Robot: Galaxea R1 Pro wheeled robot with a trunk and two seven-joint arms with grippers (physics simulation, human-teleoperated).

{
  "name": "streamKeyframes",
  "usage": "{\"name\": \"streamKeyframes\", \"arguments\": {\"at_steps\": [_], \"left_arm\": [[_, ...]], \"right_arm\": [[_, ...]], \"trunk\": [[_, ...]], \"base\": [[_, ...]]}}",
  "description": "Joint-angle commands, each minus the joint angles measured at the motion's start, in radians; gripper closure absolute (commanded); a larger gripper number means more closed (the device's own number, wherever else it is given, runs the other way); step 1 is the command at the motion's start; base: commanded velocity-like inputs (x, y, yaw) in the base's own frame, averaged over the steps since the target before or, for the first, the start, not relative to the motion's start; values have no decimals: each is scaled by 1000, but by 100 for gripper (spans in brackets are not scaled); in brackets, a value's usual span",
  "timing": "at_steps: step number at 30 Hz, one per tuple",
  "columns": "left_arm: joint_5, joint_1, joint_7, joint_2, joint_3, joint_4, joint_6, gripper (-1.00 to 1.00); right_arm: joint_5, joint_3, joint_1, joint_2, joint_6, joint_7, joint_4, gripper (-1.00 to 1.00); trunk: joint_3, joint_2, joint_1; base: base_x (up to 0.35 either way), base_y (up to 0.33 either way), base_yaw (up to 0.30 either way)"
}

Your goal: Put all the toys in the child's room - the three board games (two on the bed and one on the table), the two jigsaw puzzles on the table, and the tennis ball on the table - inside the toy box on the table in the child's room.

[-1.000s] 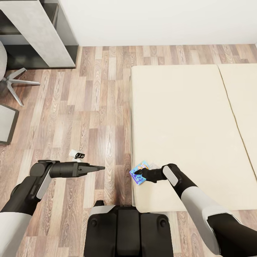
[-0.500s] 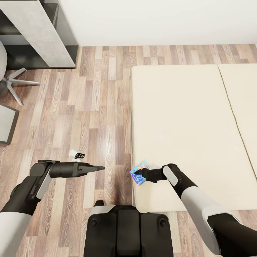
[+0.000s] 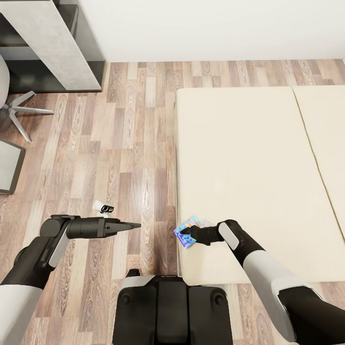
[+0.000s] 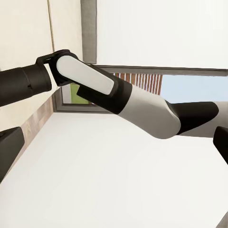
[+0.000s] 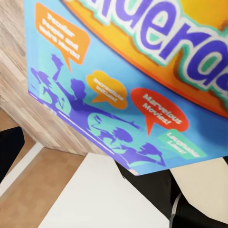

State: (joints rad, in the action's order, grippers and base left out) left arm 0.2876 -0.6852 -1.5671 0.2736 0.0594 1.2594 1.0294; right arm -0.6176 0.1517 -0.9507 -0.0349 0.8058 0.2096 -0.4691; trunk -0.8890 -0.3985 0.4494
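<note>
The small blue board game (image 3: 188, 233) lies at the near left corner of the bed (image 3: 239, 167), overhanging the mattress edge a little toward the wood floor (image 3: 124, 143). Its long axis runs diagonally, from the floor side up toward the mattress. Your right gripper (image 3: 185, 232) sits right on it, reaching in from the mattress side, and the right wrist view has the box's printed face (image 5: 123, 85) pressed close against the lens, but the fingers are wide apart, not closed on it; I judge it not yet held, though the contact itself is hidden.

Your left gripper (image 3: 135, 224) hangs over the floor, pointing toward the bed, well apart from the box, with its fingers wide open and nothing between them. The small white and black object (image 3: 103, 207) just beyond it is the camera mounted on it.

The right arm is plainly the nearer one. The table (image 3: 48, 43) stands far off at the upper left, so the carry likely goes that way.
</note>
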Motion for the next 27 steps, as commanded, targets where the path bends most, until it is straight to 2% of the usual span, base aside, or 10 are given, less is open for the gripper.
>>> {"name": "streamKeyframes", "arguments": {"at_steps": [1, 27], "left_arm": [[1, 0, -4, 1, 2, 0, 11, -100], [1, 0, -4, 1, 2, 0, 11, -100]], "right_arm": [[7, 2, 0, 0, 2, 6, 0, -100], [7, 0, 0, -1, -3, 44, -2, -100]], "trunk": [[-1, -2, 1], [-1, -2, 1]], "base": [[0, 0, 0], [0, 0, 0]]}}
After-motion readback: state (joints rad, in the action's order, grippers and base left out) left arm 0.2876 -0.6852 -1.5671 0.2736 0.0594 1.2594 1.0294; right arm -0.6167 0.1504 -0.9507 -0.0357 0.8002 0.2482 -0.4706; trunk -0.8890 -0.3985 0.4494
